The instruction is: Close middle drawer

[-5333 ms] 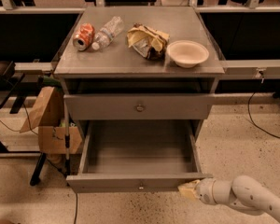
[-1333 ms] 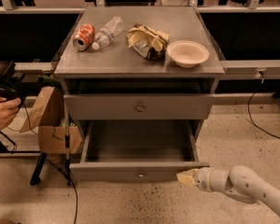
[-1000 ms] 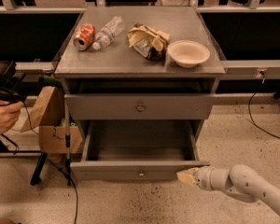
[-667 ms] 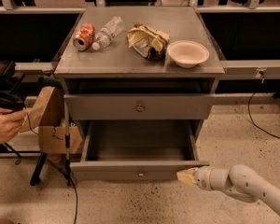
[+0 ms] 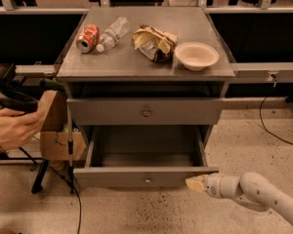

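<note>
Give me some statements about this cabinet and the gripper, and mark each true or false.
1. The middle drawer is pulled out. True.
2. The gripper is at the left end of the drawer's front. False: it is at the right end.
3. A can lies inside the drawer. False: the can lies on the top.
4. A bowl sits on the top. True.
5. The bottle stands upright. False: the bottle lies on its side beside the can.

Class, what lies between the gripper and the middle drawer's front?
Nothing: in the camera view, the gripper sits at the right end of the middle drawer.
</note>
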Available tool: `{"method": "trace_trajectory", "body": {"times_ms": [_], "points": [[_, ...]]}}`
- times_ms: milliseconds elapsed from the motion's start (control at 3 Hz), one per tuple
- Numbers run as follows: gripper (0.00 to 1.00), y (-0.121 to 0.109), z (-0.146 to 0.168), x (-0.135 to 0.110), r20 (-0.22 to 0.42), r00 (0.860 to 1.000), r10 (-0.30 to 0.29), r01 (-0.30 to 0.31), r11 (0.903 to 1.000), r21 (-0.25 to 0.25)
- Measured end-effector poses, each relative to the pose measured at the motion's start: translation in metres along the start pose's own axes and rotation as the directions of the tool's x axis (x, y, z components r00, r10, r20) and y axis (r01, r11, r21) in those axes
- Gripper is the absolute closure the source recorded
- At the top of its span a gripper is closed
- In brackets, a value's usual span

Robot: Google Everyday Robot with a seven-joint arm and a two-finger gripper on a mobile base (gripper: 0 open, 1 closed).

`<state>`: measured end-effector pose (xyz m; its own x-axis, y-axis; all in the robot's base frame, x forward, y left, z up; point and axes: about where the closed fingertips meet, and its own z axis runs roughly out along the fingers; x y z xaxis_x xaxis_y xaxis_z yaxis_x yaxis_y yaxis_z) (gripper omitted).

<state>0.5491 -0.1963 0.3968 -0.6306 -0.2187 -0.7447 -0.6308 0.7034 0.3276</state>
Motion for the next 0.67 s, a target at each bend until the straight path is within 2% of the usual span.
{"method": "trace_trajectory", "body": {"times_ms": [667], "points": [[1.0, -0.0078, -0.0034, -0.0054, 0.014, 1.0, 0.004, -0.005, 0.9998, 0.019]]}}
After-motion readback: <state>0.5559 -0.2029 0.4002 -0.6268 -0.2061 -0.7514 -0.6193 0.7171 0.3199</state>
